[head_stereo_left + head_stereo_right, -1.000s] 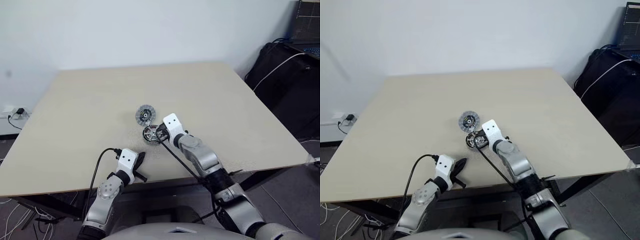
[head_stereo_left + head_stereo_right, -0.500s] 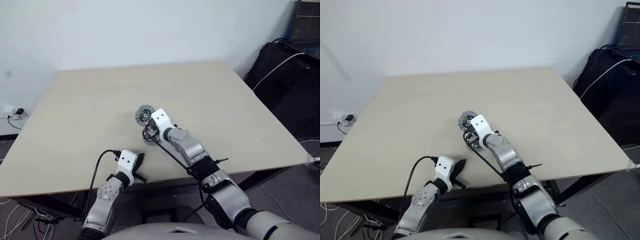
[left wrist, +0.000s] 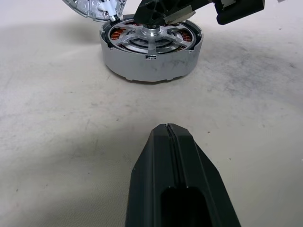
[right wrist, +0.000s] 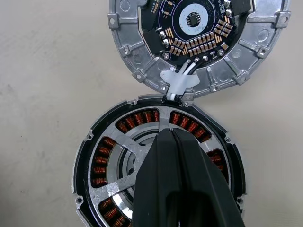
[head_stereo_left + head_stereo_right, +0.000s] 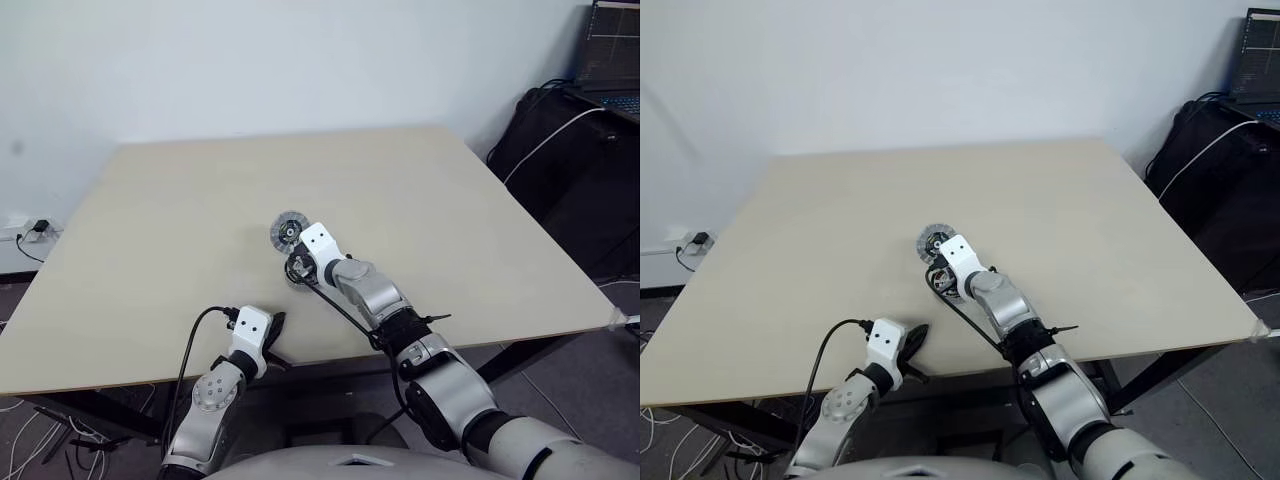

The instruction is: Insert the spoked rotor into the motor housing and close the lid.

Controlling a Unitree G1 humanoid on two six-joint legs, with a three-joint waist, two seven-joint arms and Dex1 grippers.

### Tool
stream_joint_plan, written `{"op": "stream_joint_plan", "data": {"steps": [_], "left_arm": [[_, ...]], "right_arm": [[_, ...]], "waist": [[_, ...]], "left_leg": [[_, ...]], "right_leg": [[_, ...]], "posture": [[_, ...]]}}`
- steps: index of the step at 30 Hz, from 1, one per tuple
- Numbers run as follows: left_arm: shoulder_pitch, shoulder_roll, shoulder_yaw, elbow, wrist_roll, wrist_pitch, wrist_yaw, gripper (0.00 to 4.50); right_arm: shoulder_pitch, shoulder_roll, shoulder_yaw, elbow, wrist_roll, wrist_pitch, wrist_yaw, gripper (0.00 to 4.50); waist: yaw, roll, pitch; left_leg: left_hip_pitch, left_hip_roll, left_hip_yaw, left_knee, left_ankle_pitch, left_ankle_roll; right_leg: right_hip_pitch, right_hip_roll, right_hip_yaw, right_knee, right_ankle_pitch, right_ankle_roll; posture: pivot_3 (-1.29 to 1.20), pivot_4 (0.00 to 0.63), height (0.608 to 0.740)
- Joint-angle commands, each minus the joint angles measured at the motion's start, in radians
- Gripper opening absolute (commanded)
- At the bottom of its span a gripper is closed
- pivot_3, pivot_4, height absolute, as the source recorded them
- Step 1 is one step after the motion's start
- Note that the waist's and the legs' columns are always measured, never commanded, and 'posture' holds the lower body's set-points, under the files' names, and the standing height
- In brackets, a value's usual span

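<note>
The motor housing (image 4: 101, 163) lies on the table (image 5: 180, 200), with copper windings showing around the ring. The spoked rotor (image 4: 124, 141) sits inside it, silver spokes over the windings. The lid (image 4: 199, 38) lies flat right beside the housing, dark circuit face up, joined to it by short white wires. My right gripper (image 4: 171, 131) is shut, with its tip over the rotor's hub; whether it touches I cannot tell. My left gripper (image 3: 168, 126) is shut and holds nothing, low at the table's near edge, well short of the housing (image 3: 150, 56).
A black bag (image 5: 590, 150) and a laptop (image 5: 610, 60) stand off the table's right side. A wall socket with cables (image 5: 30, 228) is at the left. Bare tabletop surrounds the parts.
My right arm has swung left and forward, bringing its shut gripper over the housing's centre. The left gripper has stayed about where it was.
</note>
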Motion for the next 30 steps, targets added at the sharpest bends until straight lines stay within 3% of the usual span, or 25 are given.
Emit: {"op": "stream_joint_plan", "data": {"steps": [1, 10, 20, 23, 29, 30], "left_arm": [[-0.008, -0.001, 0.000, -0.058, -0.007, -0.020, -0.002, 0.00], [-0.003, -0.010, -0.010, -0.065, 0.003, -0.025, 0.014, 0.00], [-0.003, -0.019, -0.010, -0.059, 0.001, -0.033, 0.022, 0.00], [-0.009, -0.018, -0.012, -0.053, 0.000, -0.033, 0.018, 0.00], [-0.014, -0.019, -0.014, -0.051, 0.001, -0.033, 0.017, 0.00], [-0.015, -0.020, -0.014, -0.052, 0.001, -0.031, 0.018, 0.00]], "right_arm": [[-0.002, -0.014, -0.013, -0.100, -0.002, 0.010, 0.026, 0.03], [0.046, -0.146, 0.015, -0.319, -0.013, 0.076, 0.139, 0.03], [0.049, -0.321, 0.167, -0.451, -0.058, 0.066, 0.387, 0.03], [0.041, -0.358, 0.216, -0.484, -0.068, 0.070, 0.462, 0.55], [0.013, -0.412, 0.293, -0.510, -0.111, 0.044, 0.572, 2.48], [0.005, -0.415, 0.299, -0.509, -0.115, 0.042, 0.586, 2.48]], "waist": [[0.000, 0.000, 0.000], [0.002, 0.000, 0.000], [0.003, -0.001, 0.001], [0.005, -0.002, 0.001], [0.008, -0.004, 0.002], [0.008, -0.004, 0.003]], "left_leg": [[-0.001, 0.000, 0.000, 0.000, 0.000, 0.000], [-0.003, 0.000, 0.000, 0.000, 0.000, 0.000], [-0.004, 0.000, 0.000, 0.000, 0.000, 0.000], [-0.004, 0.000, 0.000, 0.000, 0.000, 0.000], [-0.004, 0.000, 0.000, 0.001, 0.000, 0.000], [-0.004, 0.000, -0.001, 0.001, 0.000, 0.000]], "right_leg": [[-0.001, 0.000, 0.000, 0.000, 0.000, 0.000], [-0.001, -0.001, 0.001, 0.000, 0.000, 0.000], [0.001, -0.001, -0.001, 0.000, -0.003, 0.004], [0.001, -0.001, -0.002, -0.001, -0.003, 0.004], [0.000, -0.002, -0.003, -0.001, -0.003, 0.005], [0.000, -0.002, -0.003, -0.001, -0.003, 0.005]], "posture": [[0.00, 0.000, 0.740], [0.00, 0.000, 0.740], [0.00, 0.000, 0.740], [0.00, 0.000, 0.740], [0.00, 0.000, 0.740], [0.00, 0.000, 0.740]]}}
